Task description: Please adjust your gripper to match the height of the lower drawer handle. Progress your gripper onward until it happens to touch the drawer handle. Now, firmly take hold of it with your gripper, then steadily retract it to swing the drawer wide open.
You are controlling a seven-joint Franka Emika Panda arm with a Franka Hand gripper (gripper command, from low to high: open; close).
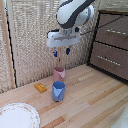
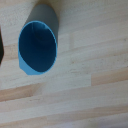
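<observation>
In the exterior view my gripper [image 1: 61, 51] hangs from the bulky white arm at the top middle, pointing down over the wooden table. Its dark blue fingers [image 1: 67, 50] stand apart with nothing between them. The drawer [image 1: 111, 61], dark brown and tall-fronted, is in the cabinet at the exterior view's right. Its thin silver lower drawer handle [image 1: 107, 58] runs across the front. The gripper is well off to the exterior view's left of the handle and a little higher, touching nothing. The wrist view shows no drawer and no handle.
A shallower brown drawer front [image 1: 115, 34] with a like bar sits above the drawer. A pink cup [image 1: 59, 73] and a blue cup [image 1: 58, 91] stand below the gripper; the blue cup [image 2: 37, 47] also shows in the wrist view. An orange block [image 1: 40, 87] and a white plate [image 1: 17, 116] lie nearby.
</observation>
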